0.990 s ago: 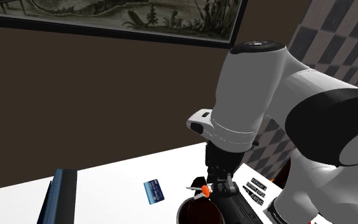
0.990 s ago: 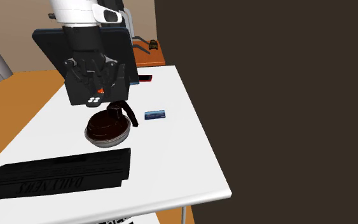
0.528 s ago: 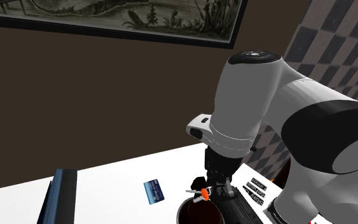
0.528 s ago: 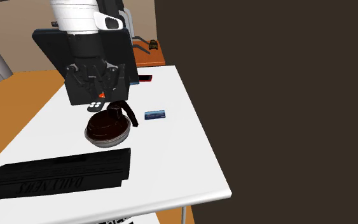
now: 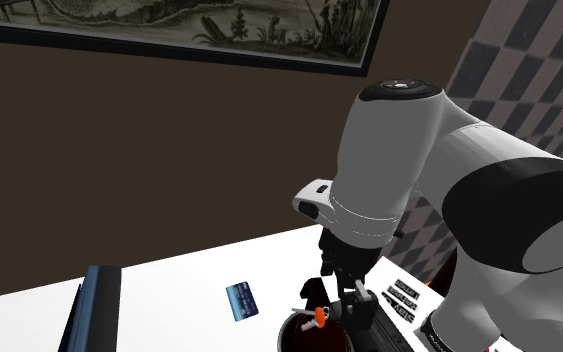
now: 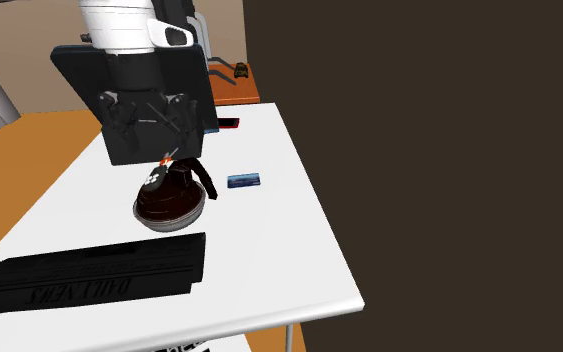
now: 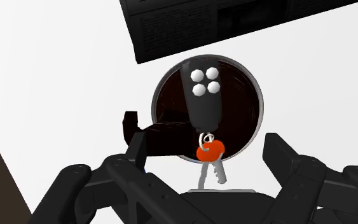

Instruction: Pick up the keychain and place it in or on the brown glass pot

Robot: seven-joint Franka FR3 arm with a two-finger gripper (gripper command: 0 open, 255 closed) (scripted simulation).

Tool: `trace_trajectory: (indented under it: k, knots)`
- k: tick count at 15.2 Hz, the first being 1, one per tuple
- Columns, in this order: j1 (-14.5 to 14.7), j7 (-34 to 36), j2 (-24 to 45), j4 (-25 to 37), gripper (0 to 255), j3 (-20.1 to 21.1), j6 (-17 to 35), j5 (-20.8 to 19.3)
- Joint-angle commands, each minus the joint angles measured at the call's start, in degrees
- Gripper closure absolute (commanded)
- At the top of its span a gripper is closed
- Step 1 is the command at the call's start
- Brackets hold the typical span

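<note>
My black gripper (image 7: 206, 147) stands open just above the dark brown pot (image 7: 171, 102), fingers spread to either side. The keychain (image 7: 203, 95), a black fob with white buttons, an orange tag and a silver key, hangs free between the fingers, touched by neither, over the pot's mouth. In the shoulder view the orange tag of the keychain (image 5: 318, 312) sits at the rim of the pot (image 5: 314, 337), below the gripper (image 5: 345, 298). The second exterior view has the keychain (image 6: 155, 179) just under the gripper (image 6: 149, 128), on top of the pot (image 6: 169, 207).
A blue card (image 6: 244, 181) lies on the white table (image 6: 299, 260) beside the pot. A folded black newspaper (image 6: 89, 275) lies near the table's front. A dark upright panel (image 5: 99, 305) stands at the shoulder view's left. The newspaper lies by the arm.
The fingers have opened and let go of the keychain, which has dropped from between them toward the pot's mouth. The arm has hardly moved.
</note>
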Motion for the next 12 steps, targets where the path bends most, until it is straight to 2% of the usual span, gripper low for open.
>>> trace_trajectory:
  k: [1,4,12]
  knots:
    - [-0.1,0.1,0.0,1.9,0,-0.2,-1.9,-0.2]
    - [-0.4,0.3,0.4,7.5,0,-0.8,-7.1,-0.8]
    - [-0.4,0.3,0.4,7.5,0,-0.8,-7.1,-0.8]
